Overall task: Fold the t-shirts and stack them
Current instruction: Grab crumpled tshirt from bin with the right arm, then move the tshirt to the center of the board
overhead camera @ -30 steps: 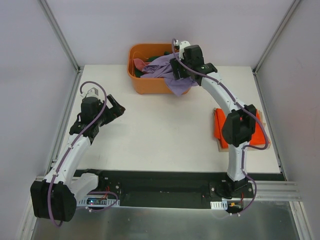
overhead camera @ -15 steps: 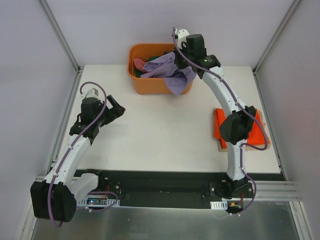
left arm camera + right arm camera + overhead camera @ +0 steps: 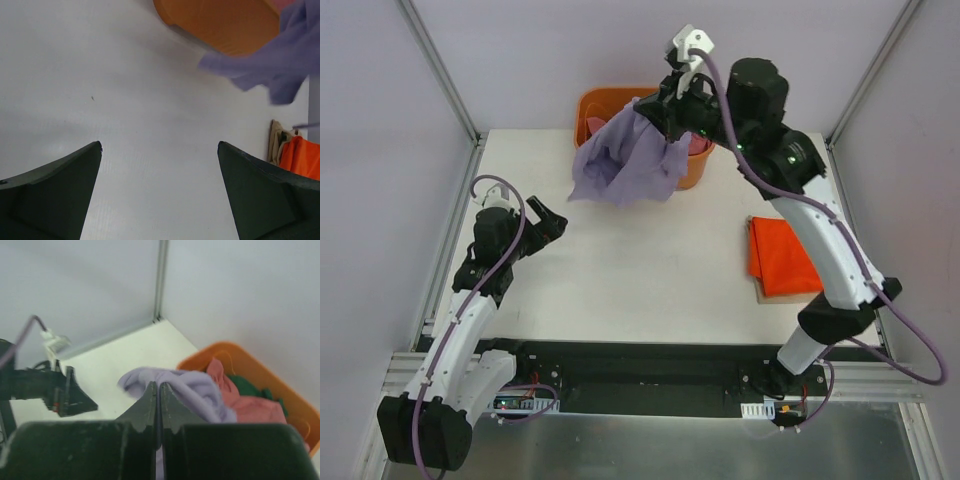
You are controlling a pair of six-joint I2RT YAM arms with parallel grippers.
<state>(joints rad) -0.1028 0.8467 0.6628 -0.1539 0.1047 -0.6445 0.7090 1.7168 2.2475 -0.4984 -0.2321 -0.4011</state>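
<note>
High over the back of the table my right gripper is shut on a lavender-purple t-shirt, which hangs crumpled in front of the orange tub. That lavender shirt also shows in the left wrist view. A dusty pink t-shirt and a dark green one lie inside the tub. At the table's right a bright orange-red t-shirt lies folded. My left gripper stays open over bare table at the left, holding nothing.
A folded tan cloth sticks out from under the folded orange-red shirt. Grey walls with metal posts close in the white table on three sides. The tub stands at the back edge.
My right gripper closed on the lavender shirt in the tub and raised it up and leftward, so it now hangs free. The left arm shifted slightly.
</note>
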